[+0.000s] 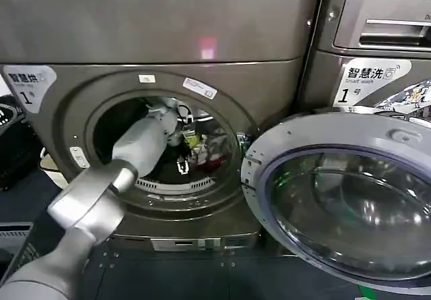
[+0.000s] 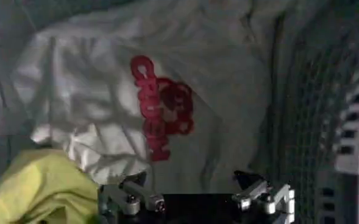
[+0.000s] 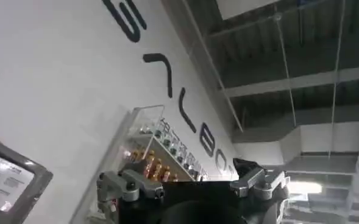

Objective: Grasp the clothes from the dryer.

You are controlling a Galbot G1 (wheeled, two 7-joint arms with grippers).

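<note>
Setting: grey front-loading dryer [image 1: 161, 37], round door [image 1: 350, 199] swung open to the robot's right.

Item: clothes [image 2: 155, 103] heaped inside the drum. White garment with red print, yellow piece beside it. Likely light, limp, non-fragile; pinch a raised fold.

Left gripper [image 2: 194, 196]: inside drum, fingers spread, empty. Right gripper [image 3: 191, 185]: raised away, fingers apart.

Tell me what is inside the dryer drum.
Inside the dryer drum are the left gripper, open, a white garment with red print and a yellow garment. The clothes cover whatever lies beneath them.
</note>
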